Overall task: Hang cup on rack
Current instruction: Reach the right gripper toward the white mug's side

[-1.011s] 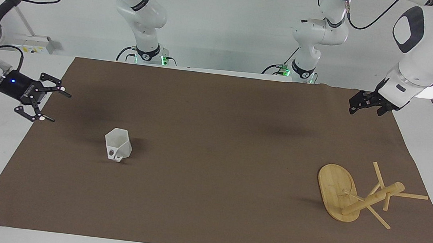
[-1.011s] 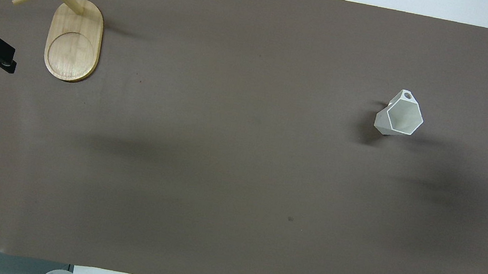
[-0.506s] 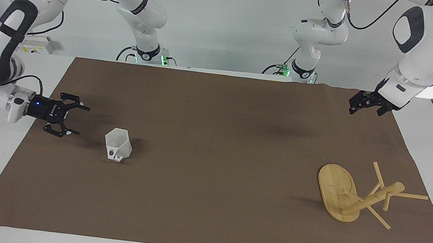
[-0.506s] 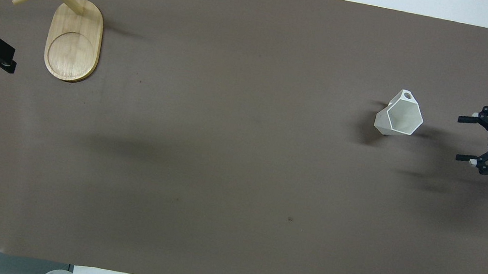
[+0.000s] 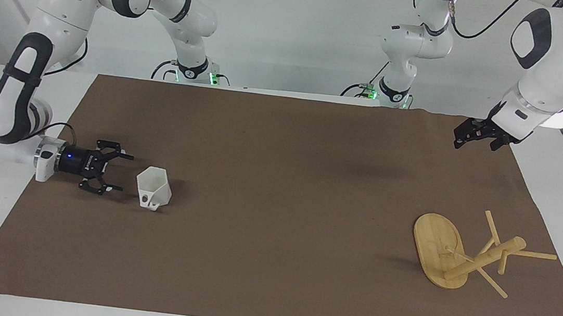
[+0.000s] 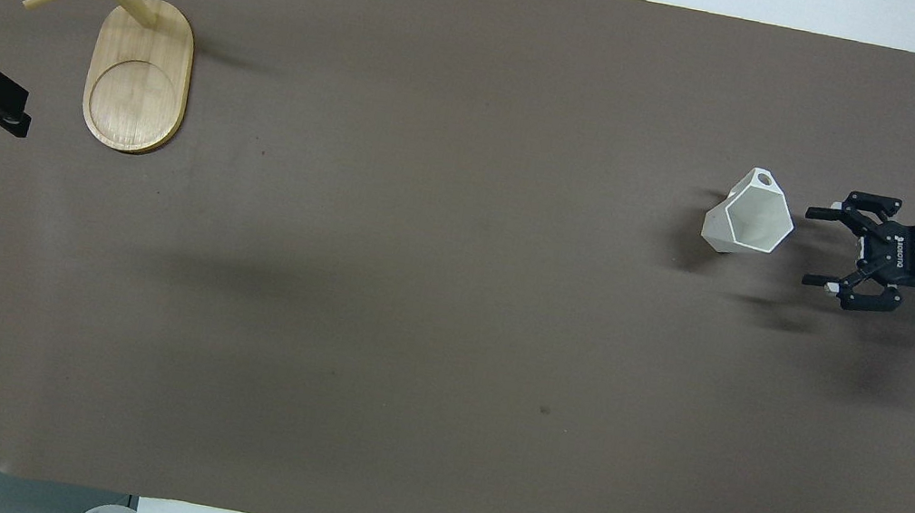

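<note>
Right gripper [image 5: 115,172]: low over the brown mat [image 5: 270,261] at the right arm's end of the table, pointing sideways at the cup; jaws spread apart, nothing between them.
Cup [image 5: 153,188]: white, faceted, standing on the mat just ahead of the open jaws, apart from them; mouth up and tipped, handle with its round hole on the side farther from the robots [image 6: 762,178]. Not touched, as far as the facing view shows.
Left gripper [image 5: 472,134]: raised above the mat's edge at the left arm's end, waiting; its jaws are apart.
Rack [image 5: 465,253]: bamboo mug tree, well away from both sets of jaws, farther from the robots than the left gripper; oval base flat on the mat, pegs bare.
Progress: early. Approach under way, probably; grasp, lift, carry across and hooking the handle on a peg all remain.
</note>
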`<state>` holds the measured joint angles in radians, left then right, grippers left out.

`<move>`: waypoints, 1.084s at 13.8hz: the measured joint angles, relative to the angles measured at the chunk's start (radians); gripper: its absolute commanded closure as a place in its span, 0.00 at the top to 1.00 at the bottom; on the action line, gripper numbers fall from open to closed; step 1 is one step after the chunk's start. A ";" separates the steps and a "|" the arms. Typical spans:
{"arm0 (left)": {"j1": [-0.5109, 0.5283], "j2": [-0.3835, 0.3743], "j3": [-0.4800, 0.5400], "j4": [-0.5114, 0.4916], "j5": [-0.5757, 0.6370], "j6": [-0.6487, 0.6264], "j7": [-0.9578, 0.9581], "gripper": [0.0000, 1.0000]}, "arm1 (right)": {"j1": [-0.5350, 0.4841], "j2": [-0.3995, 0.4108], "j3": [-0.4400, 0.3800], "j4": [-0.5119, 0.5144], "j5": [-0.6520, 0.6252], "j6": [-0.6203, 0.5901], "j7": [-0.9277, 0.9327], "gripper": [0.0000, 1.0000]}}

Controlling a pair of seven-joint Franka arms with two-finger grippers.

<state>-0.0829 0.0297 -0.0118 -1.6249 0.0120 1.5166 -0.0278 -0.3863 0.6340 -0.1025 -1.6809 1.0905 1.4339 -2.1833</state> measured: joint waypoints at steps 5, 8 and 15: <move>0.000 0.000 0.000 0.000 0.000 0.000 0.000 1.00 | 0.039 0.004 0.003 -0.008 0.024 0.026 -0.060 1.00; 0.000 0.000 0.000 0.000 0.000 0.000 0.000 1.00 | 0.036 0.006 0.001 -0.036 0.028 0.044 -0.110 1.00; 0.000 0.000 0.000 0.000 0.000 0.000 0.000 1.00 | 0.039 0.008 0.002 -0.080 0.061 0.064 -0.153 1.00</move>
<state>-0.0829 0.0297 -0.0118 -1.6249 0.0120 1.5166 -0.0278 -0.3473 0.6424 -0.1003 -1.7606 1.1517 1.4981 -2.3363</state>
